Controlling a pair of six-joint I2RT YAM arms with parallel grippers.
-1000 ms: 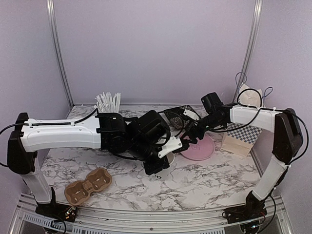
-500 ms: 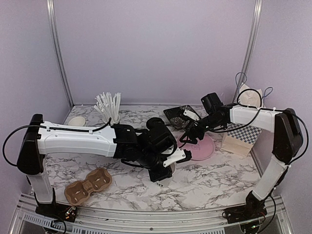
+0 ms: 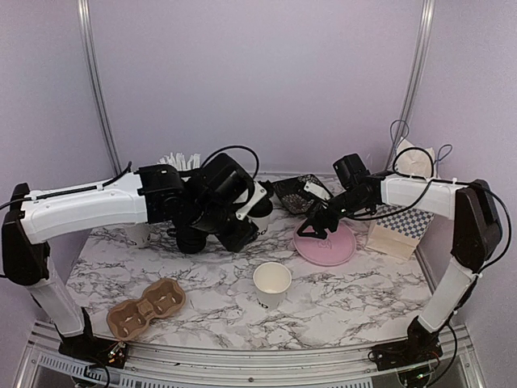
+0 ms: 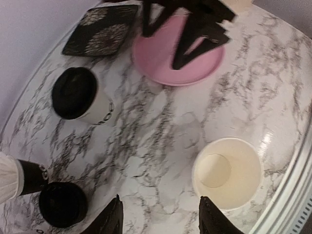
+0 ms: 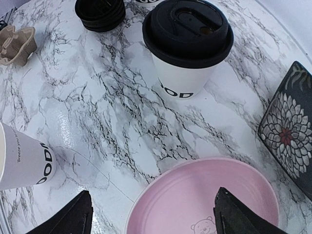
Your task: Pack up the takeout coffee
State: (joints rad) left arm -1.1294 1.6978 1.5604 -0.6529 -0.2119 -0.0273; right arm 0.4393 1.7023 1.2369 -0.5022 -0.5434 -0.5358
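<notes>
One takeout coffee cup (image 5: pixel 187 53), white with a black lid and black lettering, stands on the marble left of the pink plate (image 5: pixel 204 195); it also shows in the left wrist view (image 4: pixel 80 95). A lidless white cup (image 3: pixel 272 283) with the same lettering stands alone near the table's front middle (image 4: pixel 226 173). High above and left of it, my left gripper (image 4: pixel 163 219) is open with nothing between its fingers. My right gripper (image 5: pixel 156 214) hangs open over the near rim of the plate (image 3: pixel 325 242), empty.
A brown two-hole cardboard carrier (image 3: pixel 145 307) lies front left. A stack of black lids (image 5: pixel 100 12), a black cup of straws (image 3: pixel 179 166), a black patterned tray (image 3: pixel 295 192) and a checkered box (image 3: pixel 396 226) line the back and right.
My left gripper has opened and let go of the lidless cup, which now stands on the table. The left arm has risen and drawn back to the left. The right arm has not moved.
</notes>
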